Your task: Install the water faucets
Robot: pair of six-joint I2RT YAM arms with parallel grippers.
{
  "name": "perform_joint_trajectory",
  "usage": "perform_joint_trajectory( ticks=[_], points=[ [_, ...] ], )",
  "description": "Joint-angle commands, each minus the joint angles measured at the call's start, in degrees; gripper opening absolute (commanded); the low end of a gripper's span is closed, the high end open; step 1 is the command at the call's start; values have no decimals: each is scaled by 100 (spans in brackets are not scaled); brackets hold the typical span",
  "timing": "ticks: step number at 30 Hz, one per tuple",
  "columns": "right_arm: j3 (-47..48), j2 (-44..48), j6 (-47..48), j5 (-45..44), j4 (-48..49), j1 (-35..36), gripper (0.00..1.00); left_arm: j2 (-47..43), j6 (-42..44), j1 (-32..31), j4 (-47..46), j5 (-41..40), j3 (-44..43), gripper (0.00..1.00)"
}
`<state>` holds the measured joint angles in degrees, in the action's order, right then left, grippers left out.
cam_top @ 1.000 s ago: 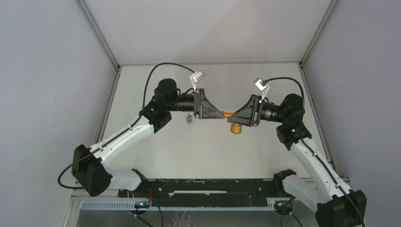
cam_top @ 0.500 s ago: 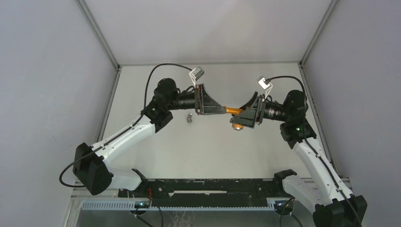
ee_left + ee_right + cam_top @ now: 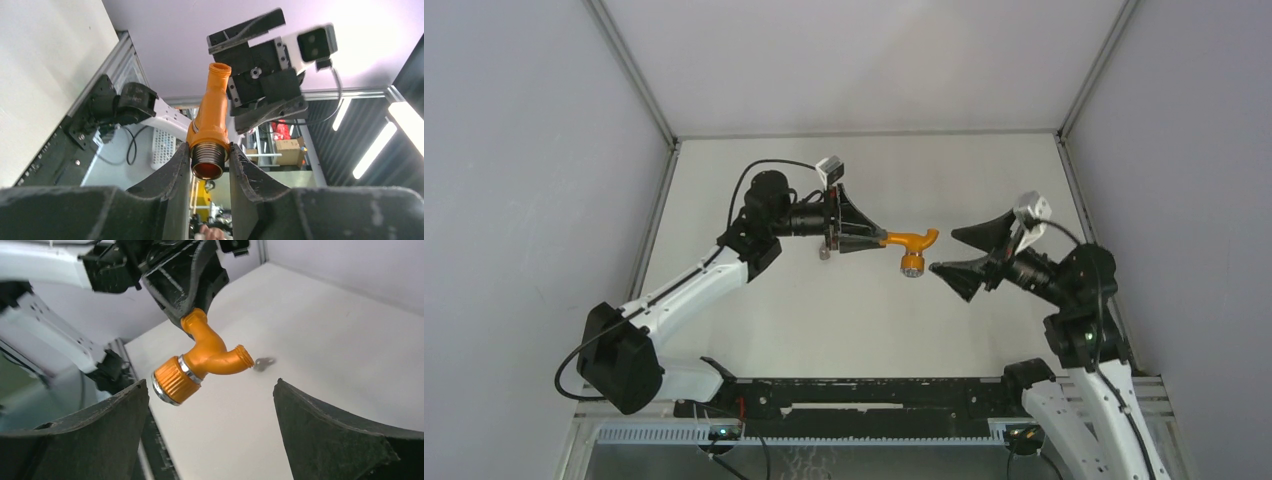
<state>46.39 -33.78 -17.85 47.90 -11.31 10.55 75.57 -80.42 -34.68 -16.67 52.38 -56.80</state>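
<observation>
risk of slip: left gripper (image 3: 880, 238) clamps orange tap (image 3: 918, 238) by one threaded end only, right gripper (image 3: 943, 250) gapes empty just right of tap, grey fitting (image 3: 823, 252) lies left of tap, so a skewed regrasp could lever tap loose.

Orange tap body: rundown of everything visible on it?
The tap body is orange, plastic-looking and forked. One branch ends in a knurled orange collar with a silvery ring, another in an open ribbed port. Its threaded metal end is clamped in the left gripper, which holds it in the air, roughly level. The right gripper is open and clear of it.
</observation>
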Motion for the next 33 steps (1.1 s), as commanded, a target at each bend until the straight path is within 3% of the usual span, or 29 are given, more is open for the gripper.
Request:
perform_joint_trajectory(
  ticks=[1, 5, 11, 14, 19, 27, 33],
  points=[
    [-792, 818, 2093, -941, 772, 906, 100, -124, -310, 124, 156, 587, -47, 0],
    [-909, 1128, 4131, -2565, 288, 2310, 100, -168, -263, 236, 393, 768, -71, 0],
    [-811, 986, 5743, -4203, 32, 3762, 98, -220, 312, 351, 1400, 1180, -312, 0],
    [-755, 869, 6838, -5421, -35, 4785, 99, -260, 876, 394, 2261, 1334, -467, 0],
    [-754, 488, 8278, -7227, 48, 6082, 100, -264, 1245, 394, 2786, 1505, -537, 0],
    [-895, 249, 9255, -7567, 96, 6677, 100, -219, 1570, 402, 3144, 1693, -664, 0],
    [-1433, 107, 9963, -7415, 1053, 6794, 100, -175, 1619, 398, 3145, 1716, -741, 0]
  ],
)
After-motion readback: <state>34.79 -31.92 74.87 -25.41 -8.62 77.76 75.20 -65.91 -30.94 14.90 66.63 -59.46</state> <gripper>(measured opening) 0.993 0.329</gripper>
